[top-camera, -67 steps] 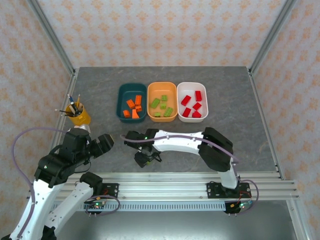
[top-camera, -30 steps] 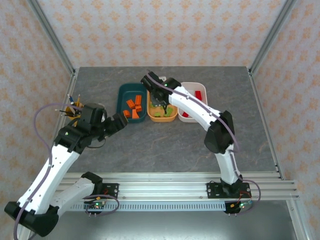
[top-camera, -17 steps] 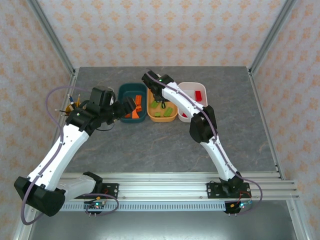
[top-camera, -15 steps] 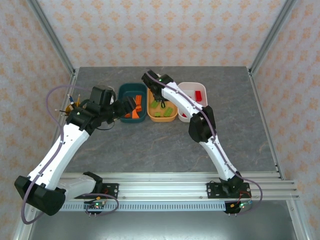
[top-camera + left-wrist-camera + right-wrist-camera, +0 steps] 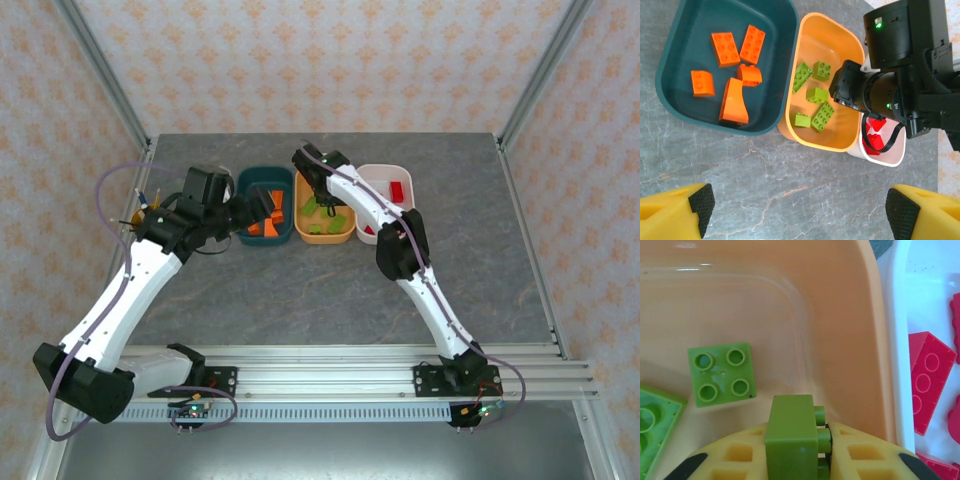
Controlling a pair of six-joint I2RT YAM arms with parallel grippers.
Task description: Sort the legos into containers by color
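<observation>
Right pincer (image 5: 799, 460) is clamped on a lime green plastic brick (image 5: 790, 425) over the shallow orange plastic tub (image 5: 790, 305), hugging the wall beside the white tub (image 5: 897, 340). A sloppy release could bounce it over there.

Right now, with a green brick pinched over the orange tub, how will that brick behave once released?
Probably stiff: the green brick shows square edges in the right end effector. Likely light plastic, so it may bounce on the orange tub floor. Flat faces suggest it settles, not rolls.
</observation>
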